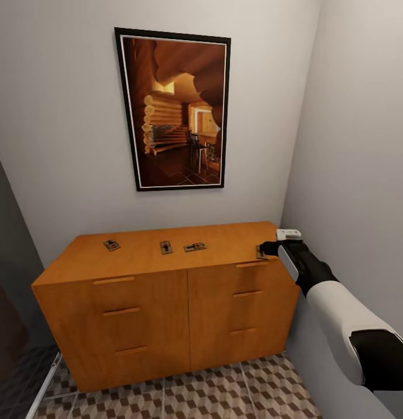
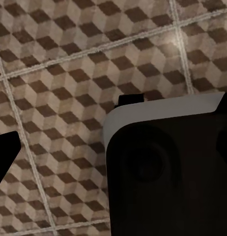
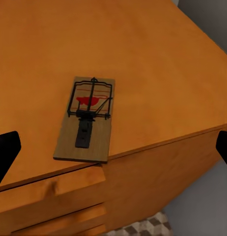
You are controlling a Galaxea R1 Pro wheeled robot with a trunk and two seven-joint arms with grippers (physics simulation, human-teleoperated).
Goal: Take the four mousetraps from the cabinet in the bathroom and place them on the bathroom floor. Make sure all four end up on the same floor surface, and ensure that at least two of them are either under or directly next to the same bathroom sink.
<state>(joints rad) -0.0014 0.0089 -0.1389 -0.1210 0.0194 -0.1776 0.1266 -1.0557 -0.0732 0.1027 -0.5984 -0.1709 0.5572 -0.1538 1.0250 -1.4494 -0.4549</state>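
- Orange-brown wood everywhere: the cabinet (image 1: 166, 302) sits against a pale grey wall, flat top, two columns of drawers.
- Four mousetraps on that top. Three sit spread along the middle: one (image 1: 112, 245) toward the left, one (image 1: 166, 247) in the centre, one (image 1: 194, 247) just beside it.
- The fourth mousetrap (image 3: 87, 119) lies at the front right edge of the top, and the right gripper (image 1: 265, 249) hangs right over it, with the trap mostly hidden behind it in the head view.
- In the right wrist view that trap sits between the two dark fingertips (image 3: 5, 155), which stand wide apart at either side and touch nothing. Jaws wide, holding nothing.
- Trap looks like a tan wooden board with a dark wire frame, a red spot under the wire, and a dark bar running down the middle. One short end is flush with the cabinet's front edge.
- Left gripper (image 2: 5, 157): one dark fingertip over the cube-patterned bathroom floor (image 2: 69, 73); can't tell how its jaws stand.
- Framed picture (image 1: 175, 110) of a log interior hangs above the cabinet.
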